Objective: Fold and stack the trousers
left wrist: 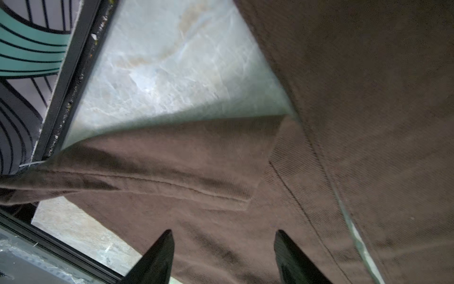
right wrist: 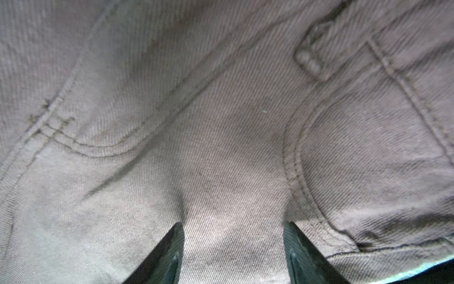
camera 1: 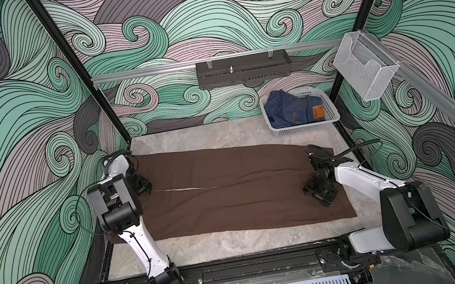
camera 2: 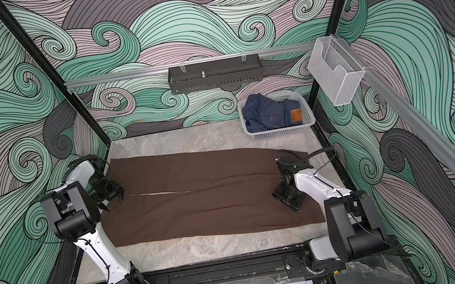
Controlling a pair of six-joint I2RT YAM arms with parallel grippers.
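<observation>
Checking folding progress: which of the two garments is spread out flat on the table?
The brown trousers, laid out full length and unfolded; the blue jeans sit bunched inside the white basket.

One pair of long, dark chocolate-brown soft-fabric trousers (camera 1: 228,192) lies at the centre of one grey marble-patterned tabletop (camera 1: 206,249). There are two white-and-black robot arms: the left arm (camera 1: 140,245) at eight o'clock and the right arm (camera 1: 363,176) at four. Each carries one black two-fingered gripper, so two in all: the left gripper (camera 1: 146,190) and the right gripper (camera 1: 317,193). One white plastic lattice basket (camera 1: 305,129) stands at one o'clock, holding dark blue denim clothing (camera 1: 286,109); how many pieces I cannot tell. One black perforated metal tray (camera 1: 243,73) hangs at twelve, and one clear mesh wall holder (camera 1: 364,70) at two.
</observation>
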